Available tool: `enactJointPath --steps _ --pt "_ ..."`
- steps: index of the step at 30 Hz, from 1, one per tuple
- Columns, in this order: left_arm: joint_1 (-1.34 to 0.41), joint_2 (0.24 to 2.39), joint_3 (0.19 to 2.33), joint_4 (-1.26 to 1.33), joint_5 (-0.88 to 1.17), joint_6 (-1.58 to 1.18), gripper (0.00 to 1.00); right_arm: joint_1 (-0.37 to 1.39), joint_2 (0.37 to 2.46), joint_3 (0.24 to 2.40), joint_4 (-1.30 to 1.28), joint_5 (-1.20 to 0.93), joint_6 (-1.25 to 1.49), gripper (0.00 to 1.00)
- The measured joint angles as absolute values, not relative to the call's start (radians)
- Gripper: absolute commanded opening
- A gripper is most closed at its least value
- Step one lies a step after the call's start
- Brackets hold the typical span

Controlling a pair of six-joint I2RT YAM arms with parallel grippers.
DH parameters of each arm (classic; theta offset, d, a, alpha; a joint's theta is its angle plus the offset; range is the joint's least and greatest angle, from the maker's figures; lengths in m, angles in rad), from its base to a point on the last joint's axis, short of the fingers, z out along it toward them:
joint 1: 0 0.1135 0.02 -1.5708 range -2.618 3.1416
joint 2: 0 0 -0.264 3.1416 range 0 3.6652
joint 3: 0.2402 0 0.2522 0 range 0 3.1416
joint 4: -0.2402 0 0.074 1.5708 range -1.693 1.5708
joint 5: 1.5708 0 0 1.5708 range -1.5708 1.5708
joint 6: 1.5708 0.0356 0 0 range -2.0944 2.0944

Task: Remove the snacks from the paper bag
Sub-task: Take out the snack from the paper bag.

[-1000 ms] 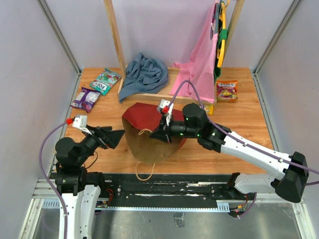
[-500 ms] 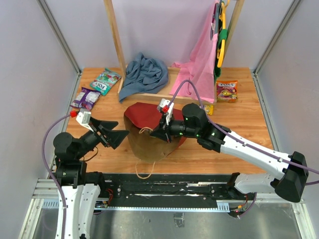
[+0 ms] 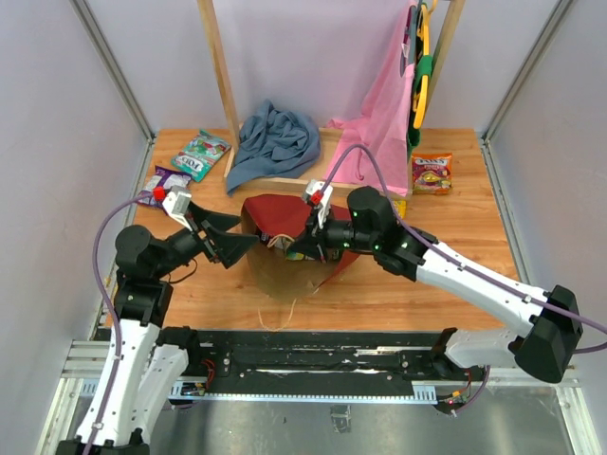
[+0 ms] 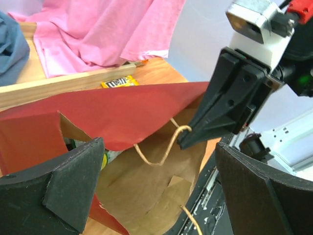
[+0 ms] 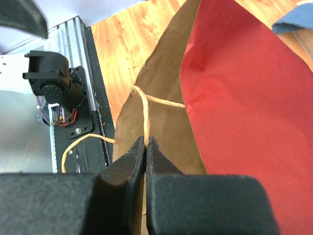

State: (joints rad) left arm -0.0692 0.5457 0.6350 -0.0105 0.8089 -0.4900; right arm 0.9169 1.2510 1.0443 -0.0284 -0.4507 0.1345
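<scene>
The paper bag (image 3: 285, 270), red outside and brown inside, lies mid-table with its mouth toward the near edge. My right gripper (image 5: 145, 142) is shut on its upper twine handle (image 5: 145, 117) and holds the mouth's upper side up. My left gripper (image 3: 237, 245) hangs open just left of the mouth, its wide jaws framing the brown inside (image 4: 146, 186). A green-yellow packet (image 4: 104, 155) peeks from inside the bag. Other snacks lie on the table: a purple packet (image 3: 163, 187), teal-green packets (image 3: 201, 154), an orange packet (image 3: 432, 173) and a yellow M&M's packet (image 4: 119, 83).
A blue-grey cloth (image 3: 275, 137) lies on the base of a wooden rack (image 3: 220, 85) behind the bag. A pink garment (image 3: 379, 123) hangs at the back right from green and yellow hangers (image 3: 420, 76). The lower twine handle (image 3: 277, 320) trails over the near table edge.
My left arm has swung up and right, bringing its open gripper to the bag's mouth. My right gripper has kept hold of the handle and barely moved.
</scene>
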Motion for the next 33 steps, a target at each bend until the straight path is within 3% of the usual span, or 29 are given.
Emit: enactJointPath --steps 11,16,22,33 --pt "-0.152 0.648 0.789 0.076 0.786 -0.487 0.88 0.804 1.253 1.116 -0.02 -0.425 0.192 0.01" --pt "-0.345 0.694 0.764 0.075 0.77 -0.463 0.76 0.766 1.272 1.156 0.006 -0.338 0.239 0.01" --pt "-0.678 0.822 0.733 -0.005 0.529 -0.387 0.73 0.754 1.308 1.183 0.005 -0.233 0.275 0.01" --pt "-0.712 0.815 0.722 -0.028 0.025 -0.362 0.72 0.754 1.24 1.179 -0.012 -0.13 0.288 0.01"
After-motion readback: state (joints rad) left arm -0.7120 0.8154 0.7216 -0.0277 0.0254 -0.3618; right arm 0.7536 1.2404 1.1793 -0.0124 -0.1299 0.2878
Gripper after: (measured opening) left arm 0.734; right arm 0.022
